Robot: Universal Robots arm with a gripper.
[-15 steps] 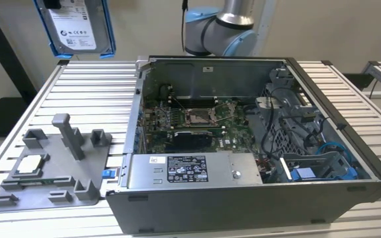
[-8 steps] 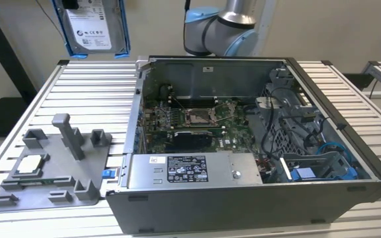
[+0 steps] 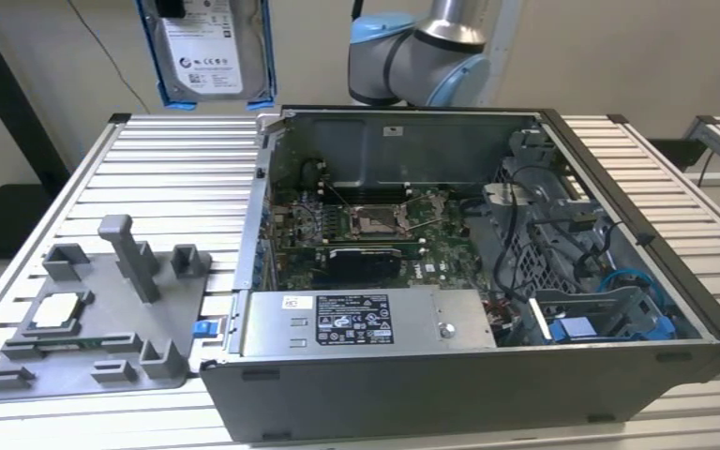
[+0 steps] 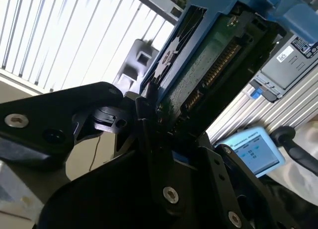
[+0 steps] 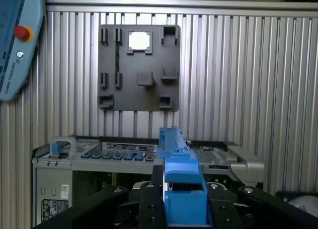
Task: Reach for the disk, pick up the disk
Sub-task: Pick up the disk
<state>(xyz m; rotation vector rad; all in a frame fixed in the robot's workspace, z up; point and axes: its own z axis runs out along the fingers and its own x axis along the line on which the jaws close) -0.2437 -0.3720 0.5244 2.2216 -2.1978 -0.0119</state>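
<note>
The disk (image 3: 210, 52) hangs upright in the air, high above the slatted table, beyond the back left corner of the open computer case in the exterior view. Its white label faces the camera and a blue frame runs round its edges. In the second wrist view its green circuit-board underside (image 4: 208, 65) rises from my gripper (image 4: 159, 119), whose black fingers (image 4: 141, 114) clamp its lower end. The first wrist view shows the blue frame edge of the disk (image 5: 175, 154) standing between the two black fingers of the gripper (image 5: 181, 191).
The open computer case (image 3: 660, 253) takes up the middle of the table, with a blue bracket (image 3: 610, 319) inside near its front right. A grey fixture plate (image 3: 97, 356) holding a small silver chip (image 3: 57, 311) lies to the left. The arm's base (image 3: 416, 56) stands behind the case.
</note>
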